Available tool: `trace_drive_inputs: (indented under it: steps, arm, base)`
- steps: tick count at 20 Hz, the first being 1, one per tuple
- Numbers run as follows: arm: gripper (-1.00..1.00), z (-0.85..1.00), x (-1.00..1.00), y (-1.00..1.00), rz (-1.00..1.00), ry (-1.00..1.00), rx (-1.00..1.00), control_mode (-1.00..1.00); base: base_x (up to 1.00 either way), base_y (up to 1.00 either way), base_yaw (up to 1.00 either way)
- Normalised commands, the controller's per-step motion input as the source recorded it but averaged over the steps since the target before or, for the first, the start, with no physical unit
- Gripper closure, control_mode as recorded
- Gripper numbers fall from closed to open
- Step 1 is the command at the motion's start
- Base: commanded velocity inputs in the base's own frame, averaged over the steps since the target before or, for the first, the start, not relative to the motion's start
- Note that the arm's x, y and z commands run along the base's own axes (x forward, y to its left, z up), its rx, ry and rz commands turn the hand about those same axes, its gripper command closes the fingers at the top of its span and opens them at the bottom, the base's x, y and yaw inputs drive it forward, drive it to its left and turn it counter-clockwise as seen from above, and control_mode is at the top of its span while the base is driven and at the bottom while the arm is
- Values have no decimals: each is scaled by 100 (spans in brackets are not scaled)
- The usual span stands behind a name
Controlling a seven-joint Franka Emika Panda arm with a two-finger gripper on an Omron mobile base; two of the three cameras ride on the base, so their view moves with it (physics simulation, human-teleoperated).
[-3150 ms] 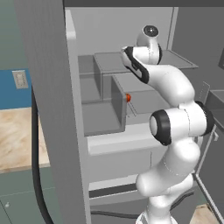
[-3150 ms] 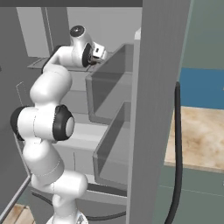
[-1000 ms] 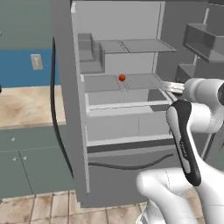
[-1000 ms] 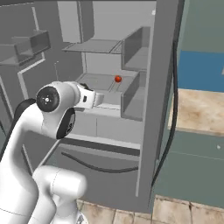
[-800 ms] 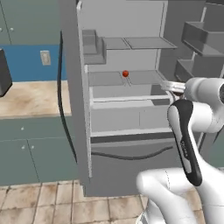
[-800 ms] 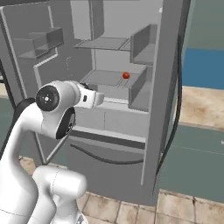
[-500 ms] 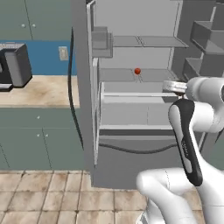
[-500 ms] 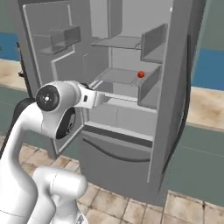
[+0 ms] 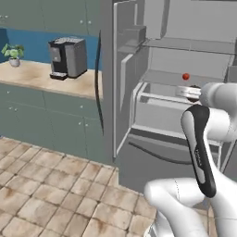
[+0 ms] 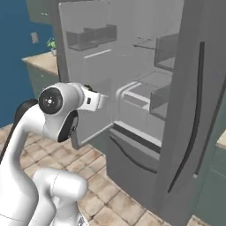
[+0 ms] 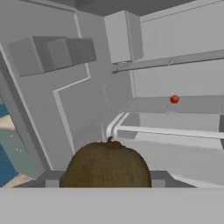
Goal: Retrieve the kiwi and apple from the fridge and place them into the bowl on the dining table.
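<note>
My gripper point(image 11: 108, 178) is shut on the kiwi point(image 11: 108, 165), a brown fuzzy oval low in the middle of the hand view. The hand point(image 9: 189, 92) is held in front of the open fridge point(image 9: 157, 115), well back from the shelves. The apple point(image 9: 185, 76), small and red, sits on a middle fridge shelf; in the hand view the apple point(image 11: 174, 99) lies far beyond the kiwi, up and to the right. From the right base view the gripper point(image 10: 104, 100) points toward the fridge point(image 10: 185, 97). The bowl and the dining table are out of view.
The fridge's left door point(image 10: 88, 66) stands swung open with grey bins on it. A black coffee machine point(image 9: 68, 57) and a small plant point(image 9: 14, 51) sit on a beige counter point(image 9: 37, 77) over teal cabinets. Tiled floor point(image 9: 55, 194) spreads to the left.
The base has turned and pulled back, so the whole scene shifted: the fridge slid right in the left base view and the counter came in. The gripper still holds the kiwi.
</note>
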Motion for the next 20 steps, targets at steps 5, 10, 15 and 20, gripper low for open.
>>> trace_drive_inputs:
  steps: [5, 10, 15, 20]
  arm:
    - [100, 0, 0, 0, 0, 0, 0, 100]
    - [100, 0, 0, 0, 0, 0, 0, 100]
    - [100, 0, 0, 0, 0, 0, 0, 100]
    - [100, 0, 0, 0, 0, 0, 0, 100]
  base:
    - [-51, -41, 72]
    - [-48, -18, 72]
    - [-36, 5, 66]
    - [-28, 38, 58]
